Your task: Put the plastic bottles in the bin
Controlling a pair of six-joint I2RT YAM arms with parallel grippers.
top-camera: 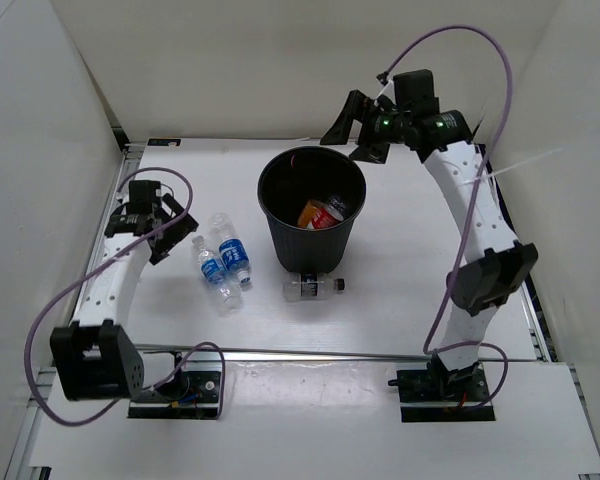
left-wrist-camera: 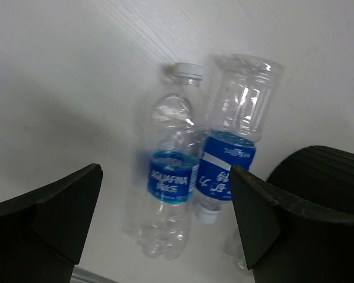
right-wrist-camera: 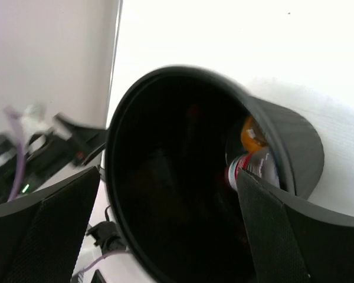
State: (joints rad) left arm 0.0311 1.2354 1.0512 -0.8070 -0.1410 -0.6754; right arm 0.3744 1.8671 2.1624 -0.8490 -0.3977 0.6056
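Note:
The black bin [top-camera: 311, 210] stands mid-table with an orange bottle [top-camera: 311, 213] and a red-labelled bottle [top-camera: 330, 212] inside. Both show in the right wrist view, orange [right-wrist-camera: 252, 134] and red-labelled [right-wrist-camera: 248, 168], inside the bin [right-wrist-camera: 183, 188]. Two clear blue-labelled bottles [top-camera: 213, 272] [top-camera: 231, 250] lie side by side left of the bin. A clear bottle with dark label and black cap [top-camera: 313, 287] lies at the bin's near side. My left gripper [top-camera: 152, 225] is open above and left of the blue-labelled pair [left-wrist-camera: 171, 183] [left-wrist-camera: 233, 156]. My right gripper [top-camera: 355, 128] is open and empty, above the bin's far rim.
White walls enclose the table on three sides. A metal rail [top-camera: 280, 351] runs across the near edge. Purple cables loop off both arms.

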